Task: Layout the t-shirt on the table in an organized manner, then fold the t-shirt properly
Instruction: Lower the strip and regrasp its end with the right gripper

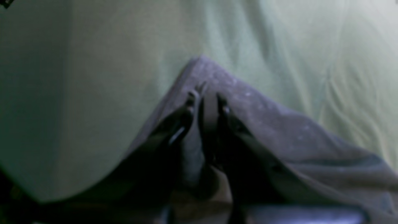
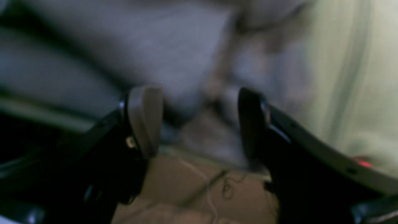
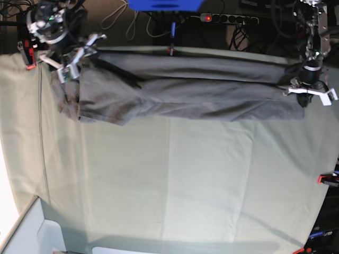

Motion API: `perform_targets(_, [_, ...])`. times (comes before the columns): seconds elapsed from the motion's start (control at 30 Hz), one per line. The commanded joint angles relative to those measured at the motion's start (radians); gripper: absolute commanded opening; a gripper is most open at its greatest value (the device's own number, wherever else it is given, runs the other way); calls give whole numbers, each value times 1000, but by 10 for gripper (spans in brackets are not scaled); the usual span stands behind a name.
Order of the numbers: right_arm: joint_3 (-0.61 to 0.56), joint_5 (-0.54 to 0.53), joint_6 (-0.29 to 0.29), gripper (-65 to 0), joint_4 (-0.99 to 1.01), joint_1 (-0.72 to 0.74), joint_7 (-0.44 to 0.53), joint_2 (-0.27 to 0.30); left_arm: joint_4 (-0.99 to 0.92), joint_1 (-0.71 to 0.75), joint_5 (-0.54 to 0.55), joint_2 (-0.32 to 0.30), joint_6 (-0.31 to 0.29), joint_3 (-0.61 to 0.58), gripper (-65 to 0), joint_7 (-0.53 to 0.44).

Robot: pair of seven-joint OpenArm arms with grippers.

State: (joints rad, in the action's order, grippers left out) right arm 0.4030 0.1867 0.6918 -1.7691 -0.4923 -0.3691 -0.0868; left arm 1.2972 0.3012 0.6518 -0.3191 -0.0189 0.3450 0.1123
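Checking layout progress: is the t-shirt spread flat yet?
No: the t-shirt lies bunched in a long creased band along the table's far edge.

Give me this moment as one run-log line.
left gripper: shut on t-shirt corner | right gripper: open, over other end | t-shirt: stretched in a band along far edge of table, unfolded

Black arms, white claw brackets (right claw (image 2: 199,121) pad beige)

Dark grey t-shirt (image 3: 185,92) stretched in a long wrinkled band across the far edge of the bench (image 3: 185,174) (pale green cloth, creased), bunched lengthwise.
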Motion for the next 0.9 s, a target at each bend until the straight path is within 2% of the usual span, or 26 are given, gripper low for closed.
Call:
perform_targets(0.0, [3,-11,6,-262,-19,-4,26,5,12,-6,-2,-16,-2,7,-650,-27])
perform_targets(0.43, [7,-11,6,-277,77,45,28,9,11,-7,-2,-16,-2,7,-650,-26])
perform_targets(0.53, [3,-11,6,-360,76,54,28,11,9,-6,-2,-16,-2,7,-650,-26])
perform_targets(0.73, [7,-11,6,-650,73,54,25,8,12,-6,-2,-16,-2,7,-650,-26])
perform_targets(0.87, [17,-13,6,-650,24,1,28,20,15,-4,-2,-19,-2,7,-650,-26])
